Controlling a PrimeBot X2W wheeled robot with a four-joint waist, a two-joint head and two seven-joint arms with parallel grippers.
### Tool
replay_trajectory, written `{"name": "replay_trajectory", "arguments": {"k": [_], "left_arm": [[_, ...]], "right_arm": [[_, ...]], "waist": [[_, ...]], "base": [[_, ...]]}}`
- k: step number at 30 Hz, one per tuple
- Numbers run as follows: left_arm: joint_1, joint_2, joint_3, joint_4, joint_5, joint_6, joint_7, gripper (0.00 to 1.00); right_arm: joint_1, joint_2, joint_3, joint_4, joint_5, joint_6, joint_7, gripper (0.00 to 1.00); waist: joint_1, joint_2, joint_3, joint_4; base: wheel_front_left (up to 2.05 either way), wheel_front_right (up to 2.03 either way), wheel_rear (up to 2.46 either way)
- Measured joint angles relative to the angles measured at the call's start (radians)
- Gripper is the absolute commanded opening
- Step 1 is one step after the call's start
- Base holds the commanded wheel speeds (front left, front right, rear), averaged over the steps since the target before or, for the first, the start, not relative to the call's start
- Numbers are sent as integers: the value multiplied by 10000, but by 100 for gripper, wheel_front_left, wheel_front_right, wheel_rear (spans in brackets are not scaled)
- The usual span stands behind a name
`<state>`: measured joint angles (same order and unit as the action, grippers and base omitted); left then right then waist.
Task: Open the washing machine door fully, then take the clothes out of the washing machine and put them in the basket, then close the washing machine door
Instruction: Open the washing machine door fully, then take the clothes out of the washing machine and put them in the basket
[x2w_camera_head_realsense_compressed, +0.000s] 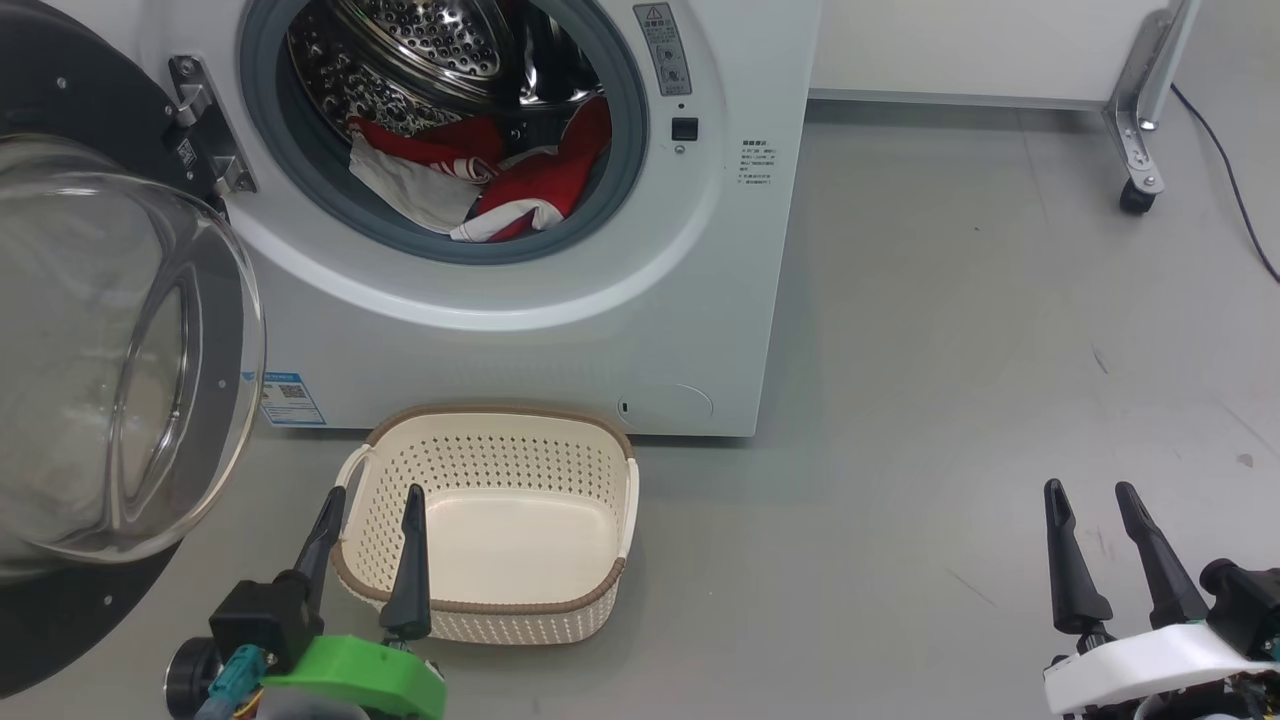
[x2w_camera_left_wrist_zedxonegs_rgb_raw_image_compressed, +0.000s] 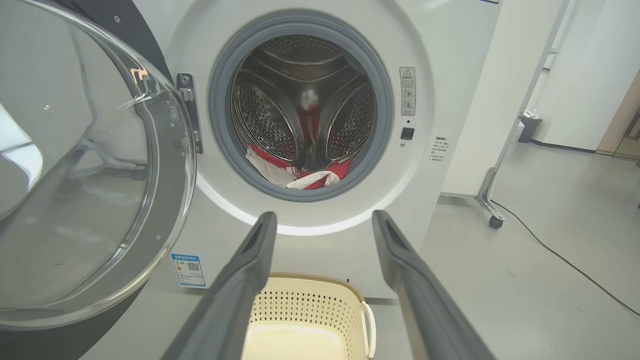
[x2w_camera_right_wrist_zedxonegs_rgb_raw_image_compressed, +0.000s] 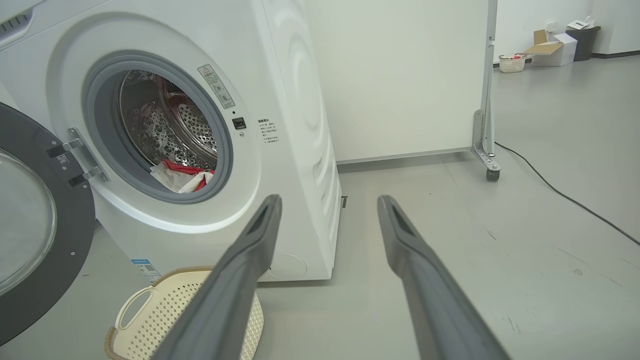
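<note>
Right now you have a smooth grey floor (x2w_camera_head_realsense_compressed: 900, 400) running out from the washing machine (x2w_camera_head_realsense_compressed: 620, 330). A white wheeled partition (x2w_camera_head_realsense_compressed: 1000, 40) stands behind it to the right, with a dark cable (x2w_camera_head_realsense_compressed: 1230, 170) trailing past that. The door (x2w_camera_head_realsense_compressed: 60, 90) is swung wide, left of the machine's opening. The clothes (x2w_camera_head_realsense_compressed: 520, 185) lie in the drum, spilling onto the grey seal. The basket (x2w_camera_head_realsense_compressed: 480, 415) sits on the floor just in front of the machine. Your left gripper (x2w_camera_head_realsense_compressed: 375, 492) hovers at the basket's near left edge, fingers spread apart. Your right gripper (x2w_camera_head_realsense_compressed: 1088, 487) points forward well to the machine's right, fingers likewise spread.
</note>
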<state>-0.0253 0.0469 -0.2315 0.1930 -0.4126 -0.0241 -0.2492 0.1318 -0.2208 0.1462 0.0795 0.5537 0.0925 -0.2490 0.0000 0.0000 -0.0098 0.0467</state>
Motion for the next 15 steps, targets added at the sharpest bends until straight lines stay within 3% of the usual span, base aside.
{"name": "replay_trajectory", "arguments": {"k": [15], "left_arm": [[53,0,-54,-27,-8,59,0,100]], "right_arm": [[0,27,-52,-46,-17,4,-2,100]], "waist": [[0,0,10,-87]], "base": [[0,0,0]]}}
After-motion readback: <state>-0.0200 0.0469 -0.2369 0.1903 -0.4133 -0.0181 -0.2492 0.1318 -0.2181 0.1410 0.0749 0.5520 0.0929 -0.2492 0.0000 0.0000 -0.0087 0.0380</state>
